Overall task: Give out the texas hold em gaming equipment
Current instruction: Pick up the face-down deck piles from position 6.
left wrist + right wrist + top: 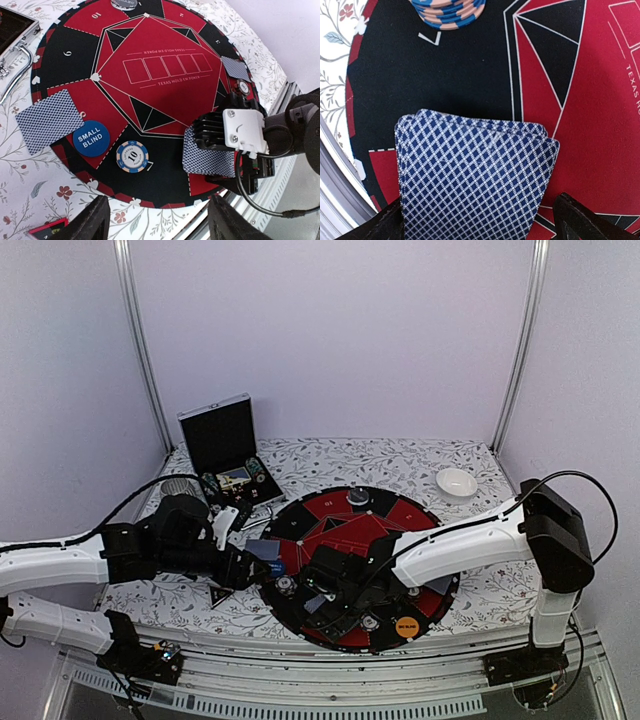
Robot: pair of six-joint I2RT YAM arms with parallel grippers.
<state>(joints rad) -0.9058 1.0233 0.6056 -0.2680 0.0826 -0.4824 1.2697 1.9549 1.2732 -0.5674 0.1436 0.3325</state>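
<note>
Reaching across the mat (395, 512), the right arm (460, 545) covers much of its near half in the top view. Right gripper (480, 210) is open, fingers spread to either side of the fanned cards (475, 170), which lie face down mostly on a red sector of the mat. Whether the fingers touch them cannot be told. In the left wrist view that gripper's body hides part of these cards. Left gripper (157, 200) is open too, nothing between its fingers, over the mat's left rim. In the top view it blocks sight of part of the blue button (91, 139).

Around: open case (222, 440) far left on the cloth (380, 455), white bowl (457, 482) far right, both off the mat.

Counts.
- Card lots, three: the fanned cards; left cards (50, 120) straddling the mat's edge, just beside the blue button; far cards (235, 67) by the mat's right edge.
- Chip spots from the left wrist, three: 10 chip (132, 156) near the blue button; second chip (243, 86) just beside the far cards; third chip (357, 498) at the far rim.
- Buttons, two: the blue one, and the orange button (405, 628) on the near rim.
- Marker (220, 595), one, on the cloth left of the mat.
</note>
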